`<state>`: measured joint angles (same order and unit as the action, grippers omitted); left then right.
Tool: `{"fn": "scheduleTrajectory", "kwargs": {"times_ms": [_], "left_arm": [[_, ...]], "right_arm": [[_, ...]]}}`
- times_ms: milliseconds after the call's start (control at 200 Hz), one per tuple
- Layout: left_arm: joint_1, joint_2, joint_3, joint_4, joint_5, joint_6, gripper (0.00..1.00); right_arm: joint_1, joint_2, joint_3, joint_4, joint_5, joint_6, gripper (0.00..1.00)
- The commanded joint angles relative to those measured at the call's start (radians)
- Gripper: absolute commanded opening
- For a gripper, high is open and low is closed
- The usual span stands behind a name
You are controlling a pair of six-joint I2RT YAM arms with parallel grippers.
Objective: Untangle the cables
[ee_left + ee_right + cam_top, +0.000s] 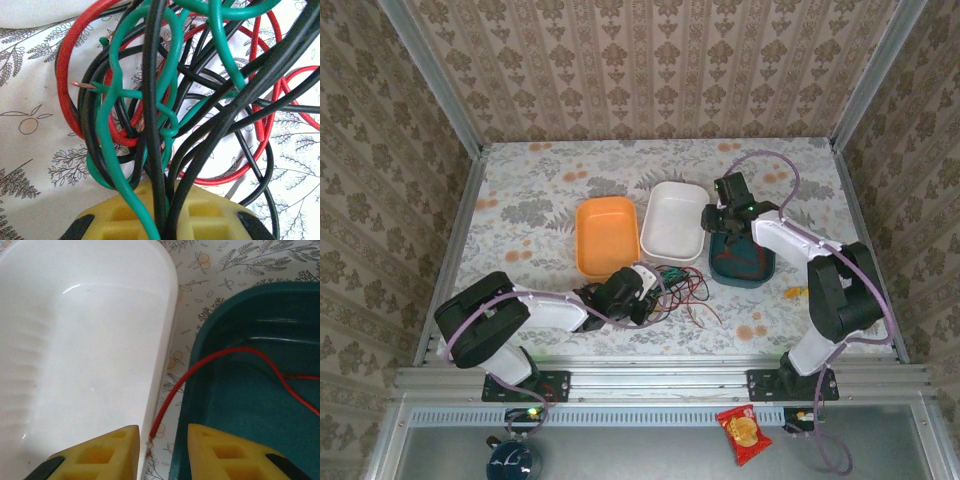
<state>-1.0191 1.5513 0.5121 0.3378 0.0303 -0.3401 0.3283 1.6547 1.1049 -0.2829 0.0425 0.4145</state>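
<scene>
Near the table's front edge, in the top view, the cables [680, 292] are seen as a loose tangle just right of the left gripper [632, 296], with strands fanning out to the right. The left arm is clearly the nearer one. The right gripper [725, 222] is held well apart from the tangle, over the gap between the white tray [672, 235] and the teal tray [760, 275].

From the left wrist, the tangle is seen directly ahead of the gripper and touching it. Black and green strands are drawn down into the slit between the yellow fingers [120, 215], so the left gripper is judged to be clamped on the cables. The strands' long axes run mostly away from the fingers, with red loops crossed behind them.

From the right wrist, the right gripper's [162, 435] fingers are seen parted. A red cable [210, 357] is draped over the teal tray's near rim. Its bare end hangs in the gap between the fingers, apparently untouched. Its length runs away and to the right into the tray. A pull rightward by the left gripper's partner is judged to depend on that end.
</scene>
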Motion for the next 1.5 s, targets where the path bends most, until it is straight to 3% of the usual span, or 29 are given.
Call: {"fn": "scheduleTrajectory", "kwargs": {"times_ms": [0, 305, 565, 835, 1005, 1340, 1445, 1490], "left_arm": [[0.001, 0.035, -0.018, -0.080, 0.009, -0.006, 0.10], [0.000, 0.036, -0.015, -0.085, 0.010, -0.005, 0.10], [0.000, 0.038, -0.012, -0.090, 0.010, -0.004, 0.10], [0.000, 0.042, -0.011, -0.087, 0.011, -0.005, 0.10], [-0.001, 0.045, -0.011, -0.087, 0.014, -0.004, 0.10], [-0.003, 0.040, -0.012, -0.090, 0.008, -0.003, 0.10], [-0.006, 0.038, -0.012, -0.093, 0.002, -0.005, 0.10], [-0.008, 0.038, -0.011, -0.093, 0.000, -0.005, 0.10]], "right_arm": [[0.011, 0.023, 0.042, -0.001, -0.023, -0.019, 0.30], [0.012, 0.054, 0.047, -0.004, -0.004, -0.019, 0.25], [0.012, -0.006, 0.012, 0.012, 0.050, -0.015, 0.08], [-0.022, -0.169, -0.141, 0.046, 0.097, 0.023, 0.06], [-0.045, -0.193, -0.229, 0.039, 0.096, 0.044, 0.05], [-0.050, -0.110, -0.286, 0.071, 0.047, 0.094, 0.07], [-0.051, -0.127, -0.284, 0.068, 0.061, 0.095, 0.16], [-0.054, -0.147, -0.286, 0.068, 0.076, 0.092, 0.26]]}}
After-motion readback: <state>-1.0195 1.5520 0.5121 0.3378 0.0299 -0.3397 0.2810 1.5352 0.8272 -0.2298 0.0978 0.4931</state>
